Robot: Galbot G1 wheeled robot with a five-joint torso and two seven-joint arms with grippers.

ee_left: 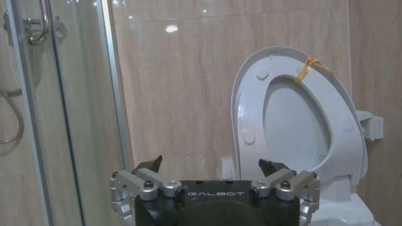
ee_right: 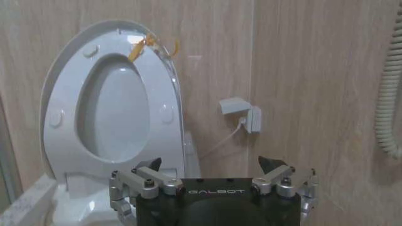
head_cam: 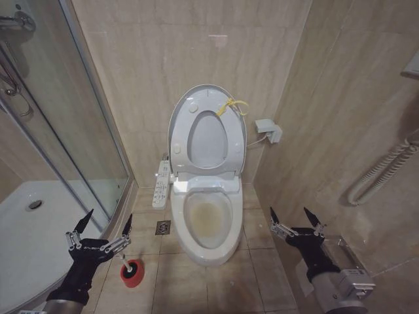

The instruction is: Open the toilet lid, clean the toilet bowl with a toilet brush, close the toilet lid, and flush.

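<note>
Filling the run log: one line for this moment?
toilet lid: up | toilet brush: in holder | left gripper: open above brush | right gripper: open, moving

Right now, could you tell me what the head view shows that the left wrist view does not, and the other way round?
The head view alone shows the toilet bowl with its yellowish stain, the button panel, the toilet brush in its red holder cup on the floor, the shower tray, and the right gripper, open, to the right of the bowl. Both views show a chrome shower fitting behind the glass. Both show the raised toilet lid with its yellow cord, and the open left gripper.
</note>
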